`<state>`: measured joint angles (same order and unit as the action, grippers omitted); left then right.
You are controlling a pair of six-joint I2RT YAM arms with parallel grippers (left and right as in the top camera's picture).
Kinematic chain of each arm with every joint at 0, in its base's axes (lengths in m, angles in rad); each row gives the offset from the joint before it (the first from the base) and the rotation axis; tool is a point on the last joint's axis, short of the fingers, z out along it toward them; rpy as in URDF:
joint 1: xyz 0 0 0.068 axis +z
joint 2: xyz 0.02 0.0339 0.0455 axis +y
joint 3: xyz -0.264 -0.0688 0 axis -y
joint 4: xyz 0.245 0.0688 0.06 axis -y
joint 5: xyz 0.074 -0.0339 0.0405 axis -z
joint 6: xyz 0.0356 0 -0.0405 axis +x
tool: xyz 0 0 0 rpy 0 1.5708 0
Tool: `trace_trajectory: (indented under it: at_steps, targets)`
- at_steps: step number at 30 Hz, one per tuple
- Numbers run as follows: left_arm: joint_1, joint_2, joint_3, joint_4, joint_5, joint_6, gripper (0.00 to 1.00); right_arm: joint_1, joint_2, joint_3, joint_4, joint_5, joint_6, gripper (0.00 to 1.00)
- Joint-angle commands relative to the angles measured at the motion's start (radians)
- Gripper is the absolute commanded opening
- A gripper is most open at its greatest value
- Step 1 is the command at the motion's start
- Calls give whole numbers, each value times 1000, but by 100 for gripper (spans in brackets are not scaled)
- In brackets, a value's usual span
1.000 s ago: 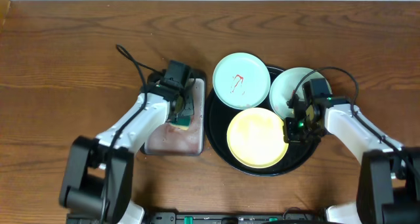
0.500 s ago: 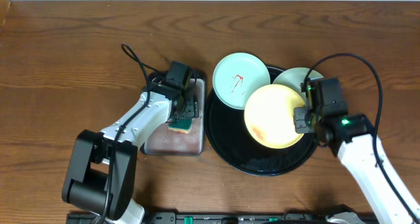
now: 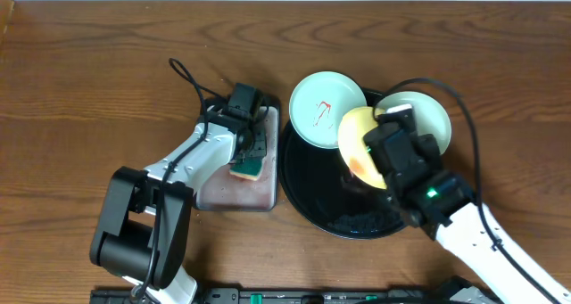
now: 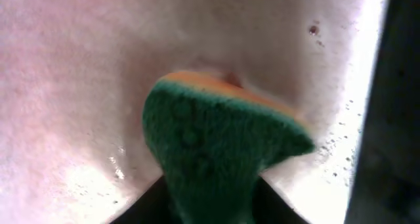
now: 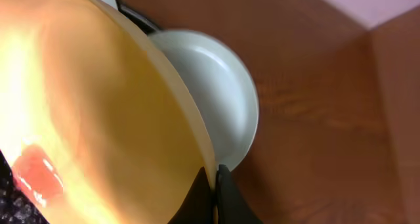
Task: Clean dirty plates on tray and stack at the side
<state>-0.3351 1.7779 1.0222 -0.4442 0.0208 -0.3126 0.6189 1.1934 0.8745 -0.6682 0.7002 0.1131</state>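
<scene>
My right gripper (image 5: pixel 211 184) is shut on the rim of the yellow plate (image 3: pixel 355 142) and holds it tilted above the round black tray (image 3: pixel 308 184). The plate (image 5: pixel 92 119) carries a red smear. A mint-white plate with red sauce (image 3: pixel 327 108) rests on the tray's far left rim. A second mint-white plate (image 3: pixel 419 117) lies at the tray's far right; it also shows in the right wrist view (image 5: pixel 216 99). My left gripper (image 4: pixel 210 214) is closing on a green and orange sponge (image 4: pixel 213 145) over the rectangular tray (image 3: pixel 223 190).
The rectangular black-rimmed tray with a pinkish, wet bottom (image 4: pixel 72 86) sits left of the round tray. A black cable (image 3: pixel 187 81) loops over the wooden table (image 3: pixel 89 81) behind my left arm.
My right gripper has lifted the yellow plate off the round tray, tilted it and carried it away from me. The left gripper with the sponge has barely moved.
</scene>
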Motion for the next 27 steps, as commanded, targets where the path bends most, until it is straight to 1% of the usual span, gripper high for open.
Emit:
trace_trajectory:
  at_steps: [1, 3, 7, 8, 9, 10, 11, 12, 15, 18, 25, 26, 27]
  targets:
    - [6, 8, -6, 1, -6, 6, 8, 77, -11, 21, 37, 151, -71, 1]
    - [7, 8, -6, 2, -6, 17, 7, 113, -11, 21, 61, 171, -103, 1]
    - [7, -16, 6, 0, -7, 101, 7, 130, -11, 21, 75, 172, -105, 1]
    - [7, -30, 10, -3, -7, 107, 9, 130, -11, 21, 76, 172, -105, 1]
    - [7, -42, 11, -7, -7, 107, 39, 130, -11, 21, 77, 172, -105, 1]
    - [7, -55, 11, -12, -6, 106, 58, 130, -11, 21, 78, 171, -109, 1]
    - [6, -65, 11, -18, -6, 106, 66, 130, -11, 21, 78, 172, -111, 1]
    - [6, -70, 11, -27, -6, 106, 69, 130, -11, 21, 77, 172, -116, 1]
    - [6, -72, 11, -78, -5, 100, 74, 130, -11, 21, 78, 172, -125, 1]
    - [6, -65, 9, -132, -5, 57, 74, 130, -11, 21, 82, 172, -159, 1]
    - [2, -50, -40, -134, -2, 52, 74, 131, -11, 21, 90, 172, -182, 1]
    - [2, -50, -48, -128, -2, 53, 73, 131, -11, 21, 94, 172, -182, 1]
    - [2, -50, -53, -124, -2, 53, 68, 131, -11, 21, 97, 172, -182, 2]
